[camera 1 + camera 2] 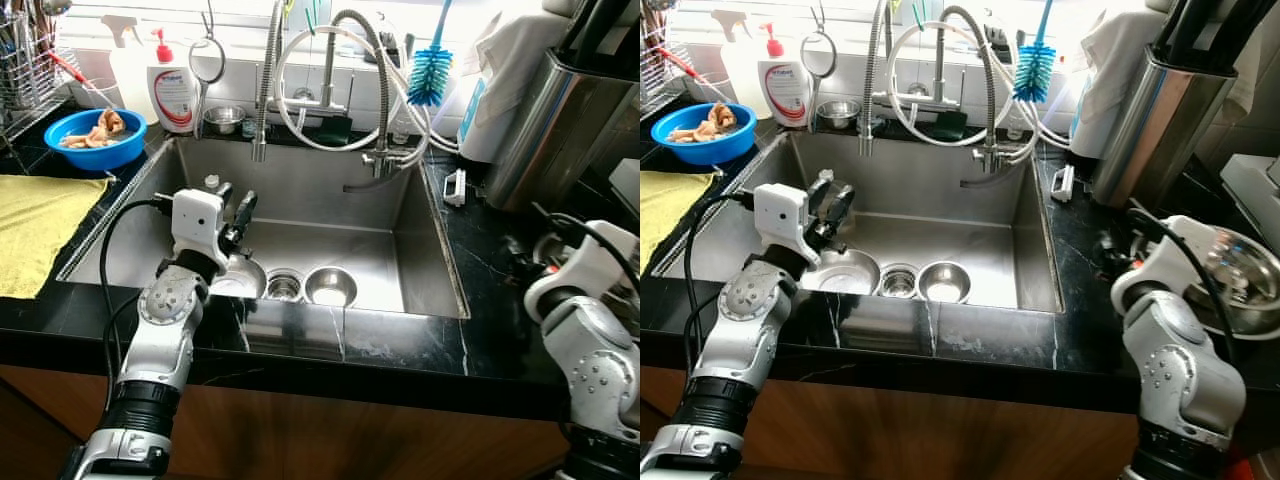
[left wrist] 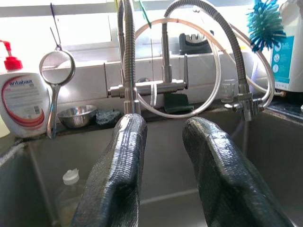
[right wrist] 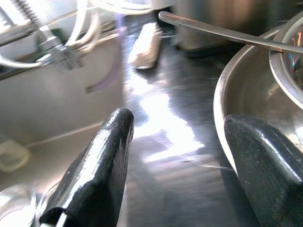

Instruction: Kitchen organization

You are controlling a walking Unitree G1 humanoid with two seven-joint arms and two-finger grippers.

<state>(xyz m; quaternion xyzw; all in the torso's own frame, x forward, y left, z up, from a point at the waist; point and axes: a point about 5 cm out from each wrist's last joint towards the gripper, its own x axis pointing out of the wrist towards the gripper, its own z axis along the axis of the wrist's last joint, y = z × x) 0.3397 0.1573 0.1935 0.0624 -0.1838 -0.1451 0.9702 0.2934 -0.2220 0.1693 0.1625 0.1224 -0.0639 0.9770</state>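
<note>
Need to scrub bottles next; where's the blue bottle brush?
The blue bottle brush hangs bristles-down behind the sink's back right corner, just right of the coiled faucet hose.

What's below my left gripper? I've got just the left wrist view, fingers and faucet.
Observer: The left gripper hangs open over the left part of the sink, above a shallow steel dish lying on the bottom.
Operator: Anything else down there?
Observer: A small steel bowl sits on the other side of the drain from the dish.
Operator: And where's the right arm?
Observer: The right gripper is open over the right counter, one finger at the rim of a large steel bowl.
</note>
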